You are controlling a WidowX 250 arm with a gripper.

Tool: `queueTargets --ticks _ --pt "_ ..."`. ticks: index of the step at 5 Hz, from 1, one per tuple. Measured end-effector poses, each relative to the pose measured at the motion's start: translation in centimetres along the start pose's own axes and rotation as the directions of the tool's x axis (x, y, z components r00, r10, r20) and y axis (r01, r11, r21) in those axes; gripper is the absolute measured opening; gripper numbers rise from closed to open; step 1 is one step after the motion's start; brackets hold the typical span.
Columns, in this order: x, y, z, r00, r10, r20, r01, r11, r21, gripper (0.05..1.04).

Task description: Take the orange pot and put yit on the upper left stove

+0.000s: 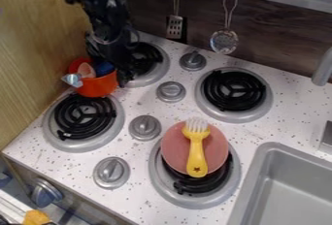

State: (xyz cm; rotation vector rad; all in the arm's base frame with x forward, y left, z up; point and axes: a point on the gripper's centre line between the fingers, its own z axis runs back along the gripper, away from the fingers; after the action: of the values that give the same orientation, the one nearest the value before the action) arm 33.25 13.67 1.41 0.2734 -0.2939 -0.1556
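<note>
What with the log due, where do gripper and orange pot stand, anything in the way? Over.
Gripper at orange pot, grip unclear. Pot loaded, beside upper left burner, not on it. Arm partly hides that burner; can't call it clear.

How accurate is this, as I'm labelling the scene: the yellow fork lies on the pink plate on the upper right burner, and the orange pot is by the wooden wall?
The burner is wrong. The camera view shows the yellow fork on the pink plate on the lower right burner, and the orange pot by the wooden wall.
</note>
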Motion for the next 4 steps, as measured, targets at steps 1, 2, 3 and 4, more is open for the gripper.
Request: queueTargets --ticks 1,2,3,4 --pt "-0.5 -0.5 -0.2 0.999 0.020 -0.033 -0.021 0.999 -0.025 0.999" --pt "-0.4 -1.0 -1.0 0.999 0.032 -0.017 -0.033 0.998 -0.049 0.999" --pt "-0.5 -1.7 -2.1 0.999 0.052 -0.014 -0.053 0.996 -0.073 0.946" --pt "-0.4 -1.6 -2.8 0.998 0.058 -0.020 -0.059 0.994 -0.092 0.664"
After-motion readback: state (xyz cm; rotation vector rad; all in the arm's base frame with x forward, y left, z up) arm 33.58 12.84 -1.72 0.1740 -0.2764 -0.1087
